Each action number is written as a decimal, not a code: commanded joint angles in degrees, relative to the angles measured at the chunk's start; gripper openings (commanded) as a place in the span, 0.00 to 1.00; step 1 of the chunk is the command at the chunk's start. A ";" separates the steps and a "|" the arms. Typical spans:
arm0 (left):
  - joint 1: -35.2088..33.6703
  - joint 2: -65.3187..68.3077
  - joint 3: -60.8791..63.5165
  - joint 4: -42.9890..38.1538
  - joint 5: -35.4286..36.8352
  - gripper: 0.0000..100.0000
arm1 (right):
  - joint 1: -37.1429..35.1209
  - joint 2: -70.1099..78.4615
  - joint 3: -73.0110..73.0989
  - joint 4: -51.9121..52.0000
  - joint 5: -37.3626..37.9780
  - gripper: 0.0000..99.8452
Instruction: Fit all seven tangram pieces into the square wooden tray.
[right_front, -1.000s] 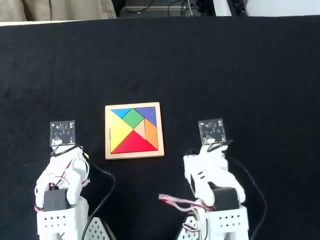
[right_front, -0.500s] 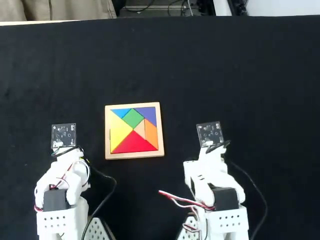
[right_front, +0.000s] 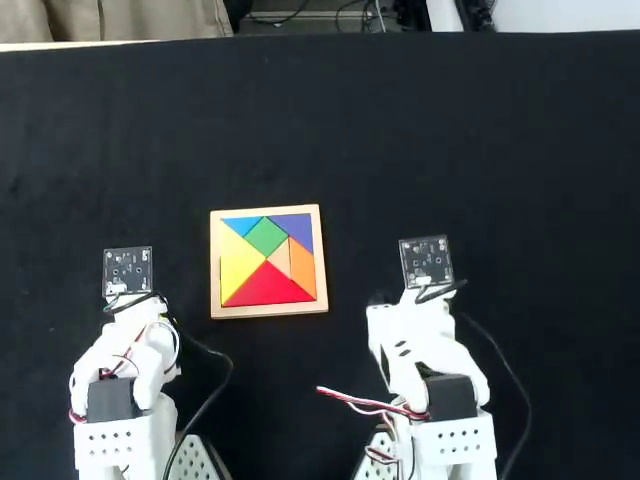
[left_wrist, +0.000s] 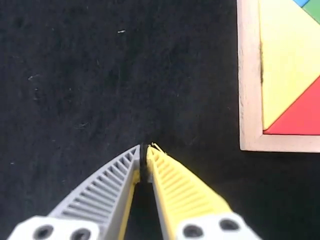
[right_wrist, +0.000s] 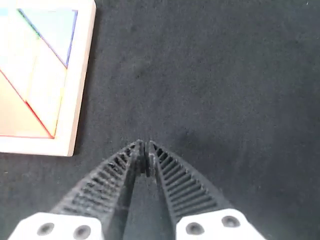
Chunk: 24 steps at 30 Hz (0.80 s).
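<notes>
Lying under the wooden tray (right_front: 268, 311), black cloth (right_front: 480, 130); both arms' jaws pinched closed; beige fabric (right_front: 110, 18) beyond the far edge.

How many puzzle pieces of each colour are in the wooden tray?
Light blue: 1
Dark blue: 1
Green: 1
Yellow: 1
Red: 1
Orange: 1
Pale peach: 1
Total: 7 pieces, all inside the tray.

Wide black tabletop (right_front: 480, 150) around the tray (right_front: 268, 311)
</notes>
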 joint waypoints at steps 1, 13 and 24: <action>0.57 -0.44 0.84 -1.32 0.09 0.03 | 1.14 -3.74 -0.04 3.60 -0.18 0.02; 0.48 -0.44 -0.84 1.41 0.35 0.31 | 1.05 -3.91 -0.57 8.18 -0.18 0.02; 0.57 -0.26 1.10 0.44 0.44 0.83 | 1.05 -3.74 -0.13 8.97 -0.18 0.43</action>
